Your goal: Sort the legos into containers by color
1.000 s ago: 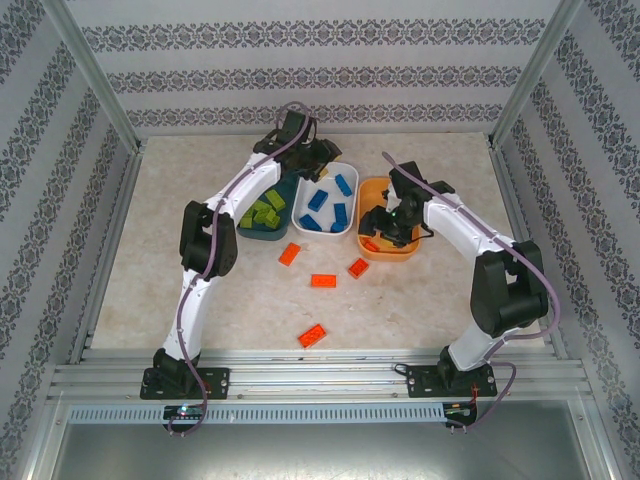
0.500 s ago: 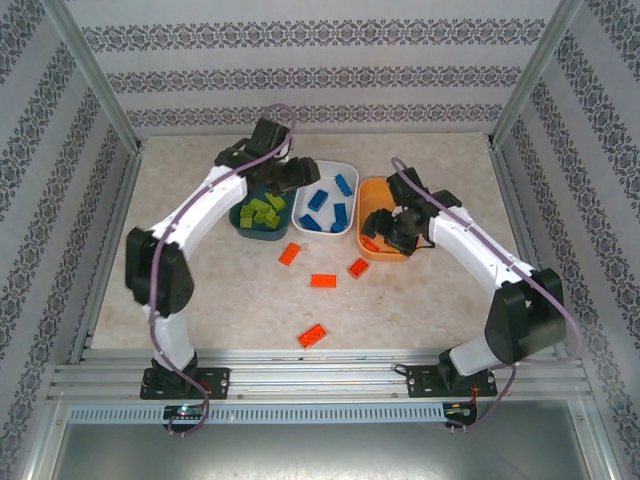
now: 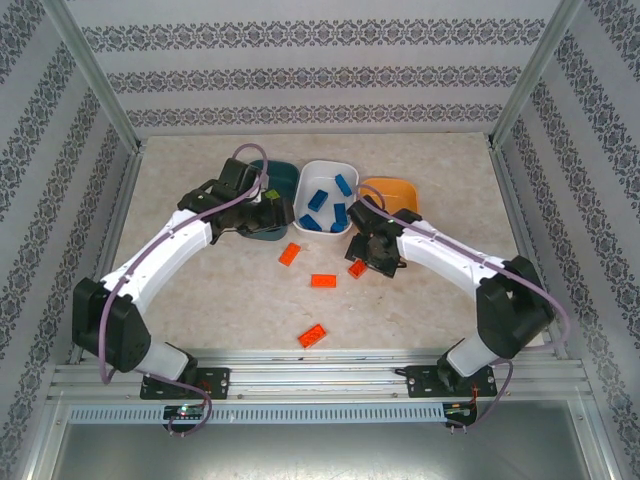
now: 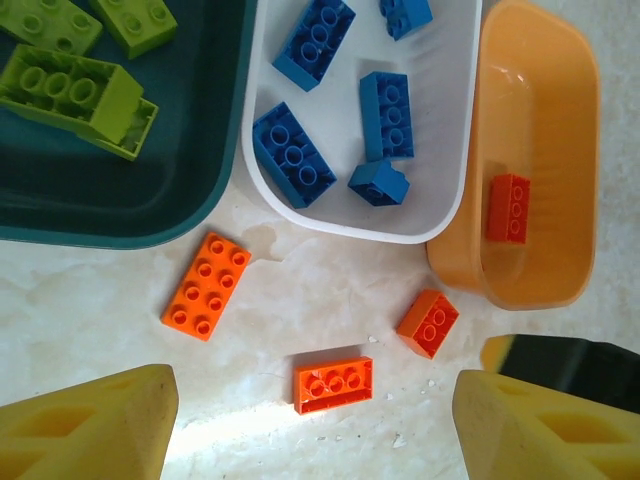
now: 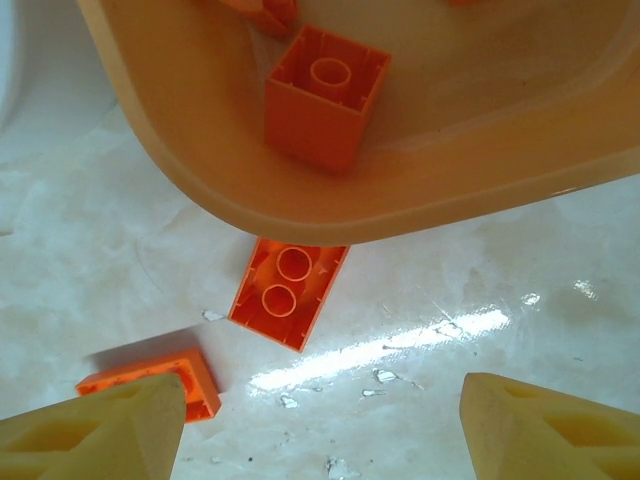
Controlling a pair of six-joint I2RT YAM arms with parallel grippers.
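Having left the orange container, the right arm's fingers (image 4: 90, 425) (image 5: 545, 420) overhang a loose lego (image 3: 322, 281).

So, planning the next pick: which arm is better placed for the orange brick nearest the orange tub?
Probably right: the right claw, open, hovers over that brick; the left claw is by the teal tub.

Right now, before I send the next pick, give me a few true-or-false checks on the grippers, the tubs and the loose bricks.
1. The left gripper and the right gripper are both open and empty. True.
2. The white tub holds green bricks. False: it holds blue bricks.
3. Four orange-red bricks lie loose on the table. True.
4. The orange tub is empty. False: an orange-red brick lies in it.
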